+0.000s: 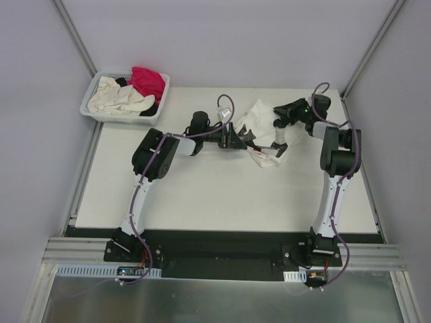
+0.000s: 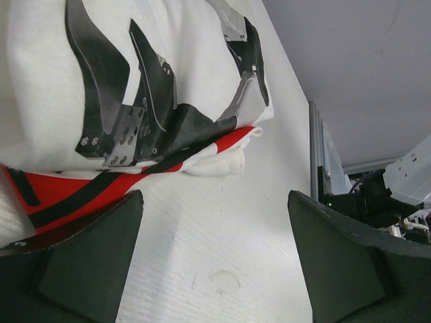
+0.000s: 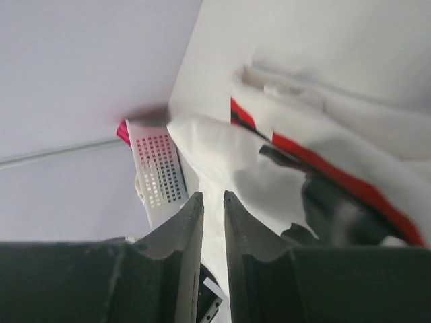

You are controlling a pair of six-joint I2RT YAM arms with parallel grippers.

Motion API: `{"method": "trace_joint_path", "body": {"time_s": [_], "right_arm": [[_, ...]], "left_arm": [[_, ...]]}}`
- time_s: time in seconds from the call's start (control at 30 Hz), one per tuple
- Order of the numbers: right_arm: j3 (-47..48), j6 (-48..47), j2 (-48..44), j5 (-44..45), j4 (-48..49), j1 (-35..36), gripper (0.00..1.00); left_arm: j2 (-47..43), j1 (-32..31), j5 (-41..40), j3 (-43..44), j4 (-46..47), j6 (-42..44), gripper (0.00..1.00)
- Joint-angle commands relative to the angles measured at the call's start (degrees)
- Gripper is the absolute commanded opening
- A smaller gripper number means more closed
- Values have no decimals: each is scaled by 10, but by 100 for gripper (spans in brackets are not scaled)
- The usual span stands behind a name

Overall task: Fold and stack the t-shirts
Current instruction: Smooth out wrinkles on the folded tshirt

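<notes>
The white t-shirt with red print lies crumpled near the back of the tabletop, just right of centre. My left end effector gapes wide beside it. The right end effector is narrow over it, and I can't tell whether it grips cloth.

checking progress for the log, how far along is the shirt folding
Done: nothing folded or stacked. In hand: the white red-print t-shirt lies crumpled on the table, both arms' jaws at it. Left: folding it, plus cream shirt, magenta shirt and black shirt in the basket.
</notes>
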Motion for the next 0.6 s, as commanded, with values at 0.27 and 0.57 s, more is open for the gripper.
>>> {"method": "trace_joint_path", "body": {"time_s": [0.27,0.57], "right_arm": [[-84,-47,-147,34,-24,-7,22],[-244,-17,-186,30,71,33,22]], "left_arm": [[-85,6,3,-32,-32,50,88],[-123,12,5,-8,-101,84,88]]}}
